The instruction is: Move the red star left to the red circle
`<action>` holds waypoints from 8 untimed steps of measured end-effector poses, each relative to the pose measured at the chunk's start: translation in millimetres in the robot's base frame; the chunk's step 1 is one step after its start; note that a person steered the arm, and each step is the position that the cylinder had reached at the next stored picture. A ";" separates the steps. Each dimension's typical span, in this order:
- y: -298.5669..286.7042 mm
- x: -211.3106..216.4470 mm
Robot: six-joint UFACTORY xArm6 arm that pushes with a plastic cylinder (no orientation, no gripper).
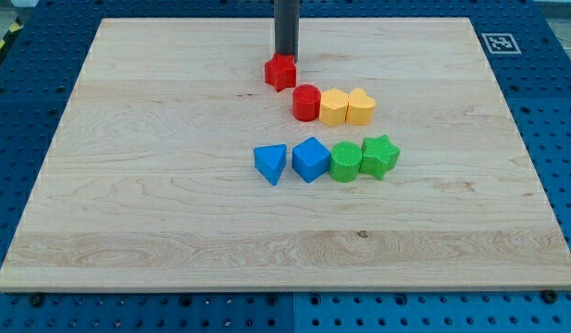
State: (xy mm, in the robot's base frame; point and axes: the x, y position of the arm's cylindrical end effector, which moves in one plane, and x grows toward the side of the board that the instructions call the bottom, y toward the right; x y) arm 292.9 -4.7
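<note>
My tip [285, 56] comes straight down from the view's top, its end right at the top edge of the red star [280, 71]; looks to be touching, can't confirm. No pincer on this rig, just a dark rod, so nothing spread or pinched.

Red star sits up and to the view's left of the red circle [306, 102], near but apart. Red circle touches yellow hexagon-ish block [334, 107] to its right, then a yellow heart-like block [361, 106] touching that.

Lower row, left to right: blue triangle [271, 164], small gap, blue cube-ish block [311, 158], green round block [345, 161], green star [379, 155]; last 3 touching.

Surface: pale wood board [155, 185], grain running across. Lies on blue perforated table [553, 102]. Fiducial tag [499, 43] at board's top-right corner.
</note>
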 end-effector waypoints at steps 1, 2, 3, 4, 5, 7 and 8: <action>-0.4 5.7; -11.7 17.6; -28.8 22.8; -49.7 26.0; -50.1 22.6; -49.2 8.3; -49.2 8.3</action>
State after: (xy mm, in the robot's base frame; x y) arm 301.2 -53.8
